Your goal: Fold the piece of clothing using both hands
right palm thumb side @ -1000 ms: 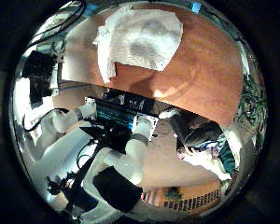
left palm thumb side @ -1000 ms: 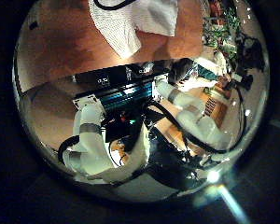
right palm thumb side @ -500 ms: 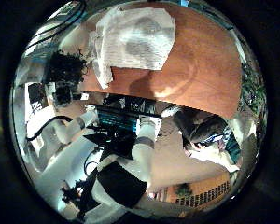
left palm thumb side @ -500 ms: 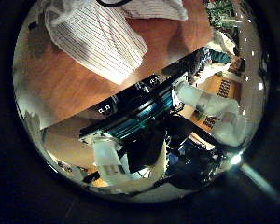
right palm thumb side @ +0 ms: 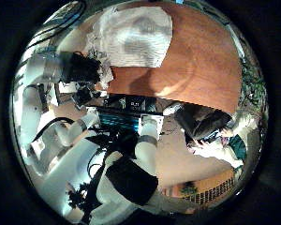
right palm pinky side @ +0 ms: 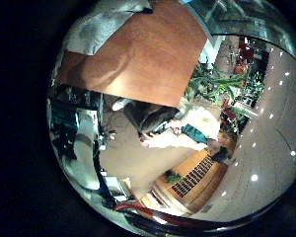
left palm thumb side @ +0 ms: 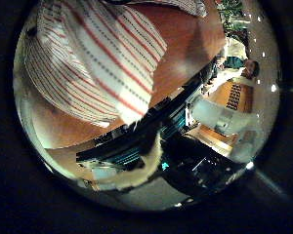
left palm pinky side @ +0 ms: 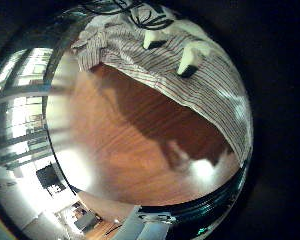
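Well, the left robot hand (right palm thumb side: 84, 70) has dropped a long way in the last second. A second ago its palm camera saw the shirt (left palm thumb side: 98, 68) as a small patch at the far side of the bench (left palm pinky side: 130, 140). Half a second ago the stripes were already plain, and now the cloth looms large in the upper left of that view, so the palm is right over it. From the right palm you can see the left robot hand arriving at the near edge of the shirt, at or just beside the cloth. Whether it has closed on any cloth I cannot tell.

The right robot hand has hardly moved. It hangs well back from the shirt, with bare bench between, and its own state is not shown either.

To my eye the fold has not started; this is one side reaching for its hold while the other has yet to come in.

The shirt lies rumpled and mostly flat toward the far side of the bench. Its longer run seems to follow that far edge, with the stripes running along it. I cannot make out which end is the collar.
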Robot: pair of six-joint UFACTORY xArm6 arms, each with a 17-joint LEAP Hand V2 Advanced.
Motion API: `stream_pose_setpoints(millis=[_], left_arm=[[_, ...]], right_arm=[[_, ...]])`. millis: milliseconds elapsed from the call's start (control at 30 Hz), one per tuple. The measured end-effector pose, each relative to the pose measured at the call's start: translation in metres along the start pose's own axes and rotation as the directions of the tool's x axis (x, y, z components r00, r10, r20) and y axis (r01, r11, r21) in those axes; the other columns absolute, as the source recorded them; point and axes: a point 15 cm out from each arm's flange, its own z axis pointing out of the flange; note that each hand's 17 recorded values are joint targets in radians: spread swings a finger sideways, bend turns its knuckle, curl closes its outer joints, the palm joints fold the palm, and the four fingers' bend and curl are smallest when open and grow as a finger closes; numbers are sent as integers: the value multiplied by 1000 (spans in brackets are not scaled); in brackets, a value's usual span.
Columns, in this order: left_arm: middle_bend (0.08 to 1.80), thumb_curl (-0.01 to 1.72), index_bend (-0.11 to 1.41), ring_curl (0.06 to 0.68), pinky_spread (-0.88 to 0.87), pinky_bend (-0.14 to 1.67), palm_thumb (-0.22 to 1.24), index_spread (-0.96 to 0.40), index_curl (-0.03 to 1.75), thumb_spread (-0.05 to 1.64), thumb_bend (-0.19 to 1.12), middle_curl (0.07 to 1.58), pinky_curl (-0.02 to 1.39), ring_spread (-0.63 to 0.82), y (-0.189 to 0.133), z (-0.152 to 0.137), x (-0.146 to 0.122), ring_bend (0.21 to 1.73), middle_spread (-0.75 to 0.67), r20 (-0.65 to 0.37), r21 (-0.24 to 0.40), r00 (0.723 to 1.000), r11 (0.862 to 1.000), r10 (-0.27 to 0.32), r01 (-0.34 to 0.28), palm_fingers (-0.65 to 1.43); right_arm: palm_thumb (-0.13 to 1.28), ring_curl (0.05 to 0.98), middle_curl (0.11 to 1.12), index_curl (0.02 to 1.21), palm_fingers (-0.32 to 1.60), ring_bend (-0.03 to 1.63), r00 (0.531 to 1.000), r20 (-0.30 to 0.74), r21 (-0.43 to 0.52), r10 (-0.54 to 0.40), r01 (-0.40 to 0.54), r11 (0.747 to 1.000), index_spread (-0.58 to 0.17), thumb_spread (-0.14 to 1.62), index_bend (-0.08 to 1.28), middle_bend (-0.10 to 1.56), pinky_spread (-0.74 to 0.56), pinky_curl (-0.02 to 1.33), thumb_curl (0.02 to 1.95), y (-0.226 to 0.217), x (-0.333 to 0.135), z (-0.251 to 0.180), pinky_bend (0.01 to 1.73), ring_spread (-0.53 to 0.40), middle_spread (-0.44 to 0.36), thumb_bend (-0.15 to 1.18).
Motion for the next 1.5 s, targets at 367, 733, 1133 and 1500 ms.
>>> stream_pose_setpoints(millis=[367, 733, 1133, 1500], left_arm=[[782, 505, 206, 407, -394, 1072, 710, -70, 217, 1222, 253, 763, 511, -363, -14, -31, -8, 1290, -123, 2, 48, 999, 998, -49, 49, 767], [860, 722, 233, 454, -566, 1226, 810, -326, 267, 1530, 449, 837, 570, -450, -34, -105, -15, 1306, -420, 1, 118, 1000, 993, -31, 31, 1124], [879, 914, 215, 476, -580, 1241, 753, -485, 366, 1597, 544, 847, 569, -444, -22, -136, -16, 1318, -531, 9, -43, 1000, 999, -15, 15, 1122], [879, 1057, 180, 485, -572, 1259, 703, -541, 486, 1593, 634, 855, 575, -448, -12, -146, -20, 1318, -568, -11, -43, 1000, 999, -6, 6, 1105]], right_arm=[[210, 232, 366, 309, 241, 522, 1000, -2, -4, -2, 2, 1000, -358, 1314, 174, 199, 322, 209, 187, -1, -1, 1, 541, 57, -21, -10], [253, 243, 373, 309, 301, 569, 997, 21, -120, -69, 71, 990, -360, 1284, 163, 212, 297, 202, 198, 2, -29, 55, 508, -4, -51, -11], [336, 248, 382, 285, 212, 571, 995, 41, -34, -91, 93, 995, -303, 1153, 147, 231, 257, 221, 236, -49, -55, 98, 568, -6, -54, -18], [397, 254, 386, 281, 226, 597, 998, 58, 50, -19, 16, 999, -268, 1078, 164, 255, 246, 217, 266, -104, -56, 120, 560, -16, -55, -17]])
